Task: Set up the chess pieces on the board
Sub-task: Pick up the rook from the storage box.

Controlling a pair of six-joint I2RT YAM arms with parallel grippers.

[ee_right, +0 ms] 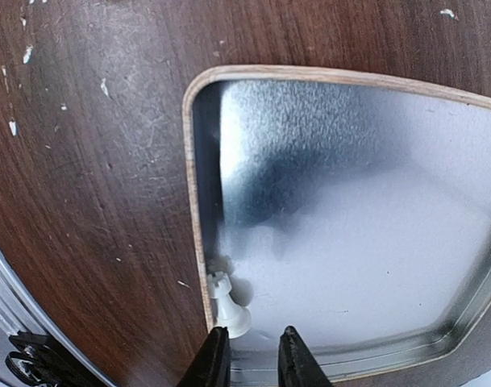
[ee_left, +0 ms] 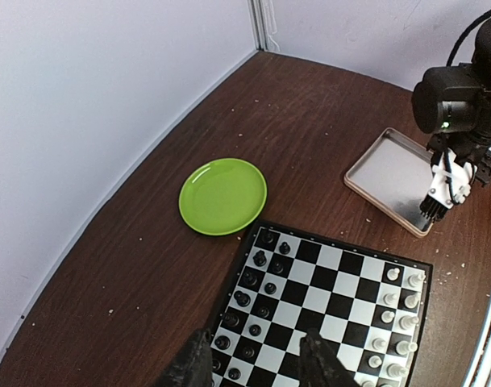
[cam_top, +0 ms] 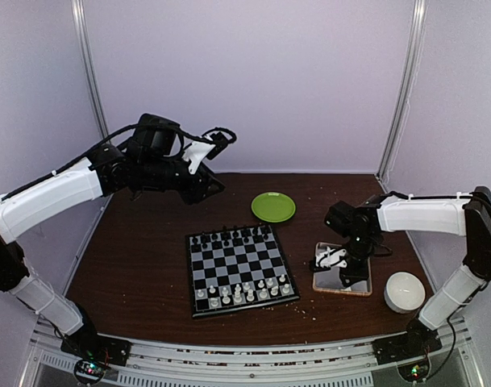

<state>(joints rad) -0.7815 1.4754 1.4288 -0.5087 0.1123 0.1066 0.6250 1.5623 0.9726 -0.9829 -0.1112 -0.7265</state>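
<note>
Two ways this goes sideways, I reckon.

Top view: the board (cam_top: 241, 270) sits mid-table with the white chess pieces (cam_top: 238, 295) lined along its near rows, gaps among them by the look of it. The tray (cam_top: 342, 292) is off to its right.

Left wrist view: your left gripper (ee_left: 257, 367) hangs about half open and empty above the black chessmen (ee_left: 260, 259), so a careless drop would scatter them.

Right wrist view: your right gripper (ee_right: 249, 363) is pinched narrow with nothing in the gap. The stray white piece (ee_right: 226, 305) sits just ahead of one finger, off the centreline, tucked in the tray corner against the wall. Close like that and you'd likely nudge it or clip the rim. It's tiny, glossy plastic, castle-topped and leaning, so expect it to squirt out.
</note>
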